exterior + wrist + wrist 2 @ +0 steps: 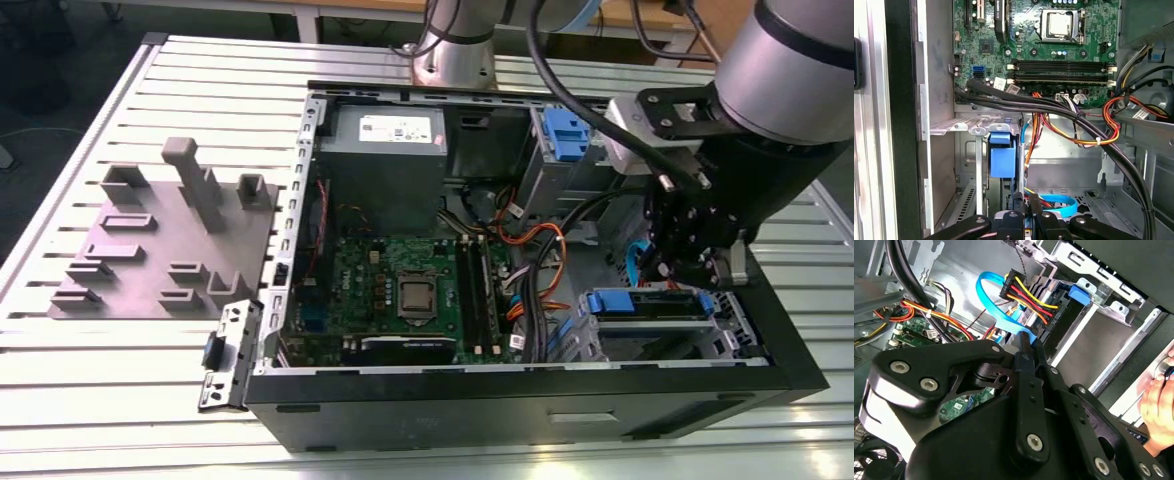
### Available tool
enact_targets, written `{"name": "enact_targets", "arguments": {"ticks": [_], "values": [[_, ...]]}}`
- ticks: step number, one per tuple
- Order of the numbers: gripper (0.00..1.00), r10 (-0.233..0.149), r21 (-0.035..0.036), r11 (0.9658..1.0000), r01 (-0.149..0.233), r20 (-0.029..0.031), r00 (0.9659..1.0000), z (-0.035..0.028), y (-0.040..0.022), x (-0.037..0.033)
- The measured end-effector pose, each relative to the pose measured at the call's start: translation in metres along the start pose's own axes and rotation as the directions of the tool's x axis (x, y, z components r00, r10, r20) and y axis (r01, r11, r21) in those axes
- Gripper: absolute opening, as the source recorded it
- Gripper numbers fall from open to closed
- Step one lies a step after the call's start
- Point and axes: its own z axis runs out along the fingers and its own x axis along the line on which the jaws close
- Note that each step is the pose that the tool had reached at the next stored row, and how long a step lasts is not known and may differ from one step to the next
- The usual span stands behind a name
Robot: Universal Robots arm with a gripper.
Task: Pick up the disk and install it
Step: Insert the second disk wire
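One open PC case (534, 400) lies on the slatted table (80, 400), w/ the arm (787, 90) reaching in at the exterior view's right.

**Step in hand (judgement).** Install, late stage. The disk (647, 303) sits in the lower bay of the drive cage (727, 340), blue frame edge facing the case interior. It looks seated rather than carried. Full seating can't be confirmed.

**Gripper.** The gripper (681, 272) hangs just above and beside the disk. In both wrist views the fingers (1024, 357) are drawn together on the blue cable, i.e. pinching the cable, not grasping the disk.

**Next move, requirements (judgement).** Tight space. Any motion needs clearance from the cage wall and from the cables (1074, 112) crossing near the gripper. A snag on the blue cable (986, 295) is the main risk.

**View differences.**
- Exterior view: overall pos. of arm, case and the grey tray (160, 240) on the table outside the case, well apart from the disk.
- Second wrist view: disk (1059, 315) rear end w/ a connector of red, yellow and black wires at it, the blue cable looping beside it, and a person's hand (1159, 405) outside the case.
- First wrist view: the disk's blue tab (1002, 157) in the cage slot, w/ the motherboard (1054, 50) beyond, and the gripper (1025, 201) near that slot.
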Motion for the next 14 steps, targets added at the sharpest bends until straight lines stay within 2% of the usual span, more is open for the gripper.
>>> {"name": "enact_targets", "arguments": {"ticks": [10, 14], "values": [[0.16, -0.003, 0.0103, 0.9999, 0.003, 0.0003, 1.0, 0.0032, 0.0017, 0.0078], [0.16, -0.004, 0.0125, 0.9999, 0.004, 0.0004, 1.0, 0.0044, 0.0024, 0.0098]]}}
